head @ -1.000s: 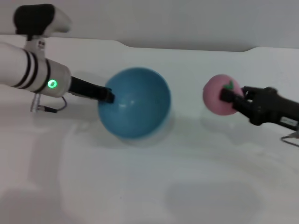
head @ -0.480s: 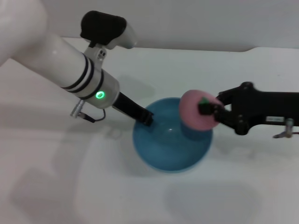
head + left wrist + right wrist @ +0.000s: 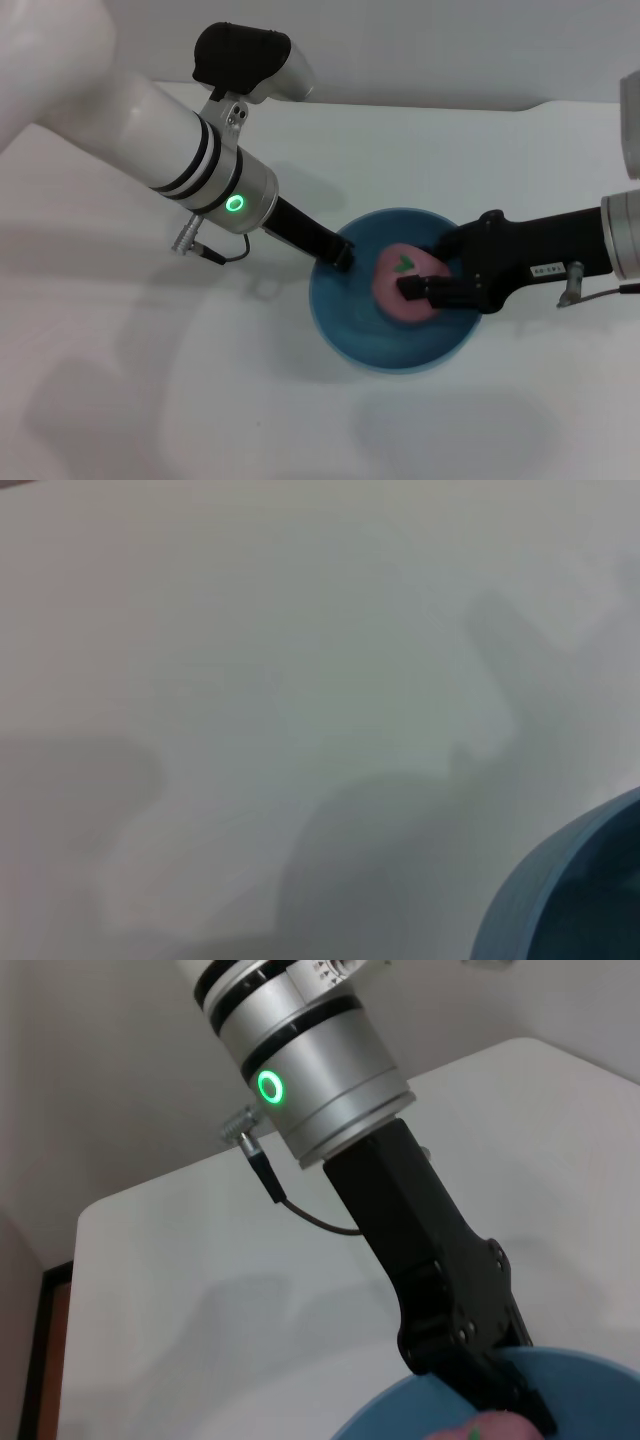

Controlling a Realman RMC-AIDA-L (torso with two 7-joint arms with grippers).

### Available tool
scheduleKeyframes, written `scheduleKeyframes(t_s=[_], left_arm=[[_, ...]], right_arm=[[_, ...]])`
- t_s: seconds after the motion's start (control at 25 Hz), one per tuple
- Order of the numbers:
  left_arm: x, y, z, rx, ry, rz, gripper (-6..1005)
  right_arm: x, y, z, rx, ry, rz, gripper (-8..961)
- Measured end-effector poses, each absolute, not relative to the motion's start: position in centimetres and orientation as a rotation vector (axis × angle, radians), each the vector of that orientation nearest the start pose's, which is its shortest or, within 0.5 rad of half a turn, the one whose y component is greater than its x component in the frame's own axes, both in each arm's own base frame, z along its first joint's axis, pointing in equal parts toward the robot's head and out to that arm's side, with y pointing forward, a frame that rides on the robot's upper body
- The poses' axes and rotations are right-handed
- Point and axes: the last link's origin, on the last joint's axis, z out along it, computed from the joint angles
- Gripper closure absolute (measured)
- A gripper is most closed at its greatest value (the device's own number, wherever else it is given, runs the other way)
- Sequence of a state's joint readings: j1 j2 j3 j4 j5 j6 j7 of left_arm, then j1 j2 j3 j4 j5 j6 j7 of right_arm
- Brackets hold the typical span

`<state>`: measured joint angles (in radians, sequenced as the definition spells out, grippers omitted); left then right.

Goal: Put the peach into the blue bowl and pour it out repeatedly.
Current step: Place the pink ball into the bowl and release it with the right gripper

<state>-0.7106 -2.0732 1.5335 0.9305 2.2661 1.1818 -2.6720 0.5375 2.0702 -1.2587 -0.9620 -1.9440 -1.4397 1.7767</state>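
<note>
The blue bowl [image 3: 375,345] stands upright on the white table, right of centre in the head view. My left gripper [image 3: 343,258] is shut on its left rim. Inside the bowl is the pink peach [image 3: 395,290], green stem mark facing up. My right gripper [image 3: 422,280] reaches in from the right and is opening at the peach. In the left wrist view only a slice of the bowl's rim [image 3: 560,880] shows. In the right wrist view the left gripper [image 3: 480,1360] clamps the bowl's rim [image 3: 600,1375], and a sliver of the peach [image 3: 490,1430] shows at the edge.
The white table [image 3: 150,380] spreads around the bowl, with its far edge [image 3: 420,105] against a grey wall. A thin cable [image 3: 215,255] hangs under the left wrist. The table's corner [image 3: 90,1220] appears in the right wrist view.
The left arm has moved the bowl right and nearer. The right gripper has carried the peach leftward and down into the bowl.
</note>
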Motion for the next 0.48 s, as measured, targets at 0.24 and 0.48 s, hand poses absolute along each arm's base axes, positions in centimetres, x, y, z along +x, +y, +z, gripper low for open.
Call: scheduleKeyframes(t_s=[0.24,0.48], left_arm=[[-17.7,37.3,-7.6,-2.599,-1.243,0.18,1000],[-18.0,37.7,-7.4,-2.575,-1.221,0.15,999]], right_arm=[[19.3,34.0,-2.9,-2.988,0.539,0.334,508],[19.4,34.5,-1.5,-2.927,0.607,0.389,446]])
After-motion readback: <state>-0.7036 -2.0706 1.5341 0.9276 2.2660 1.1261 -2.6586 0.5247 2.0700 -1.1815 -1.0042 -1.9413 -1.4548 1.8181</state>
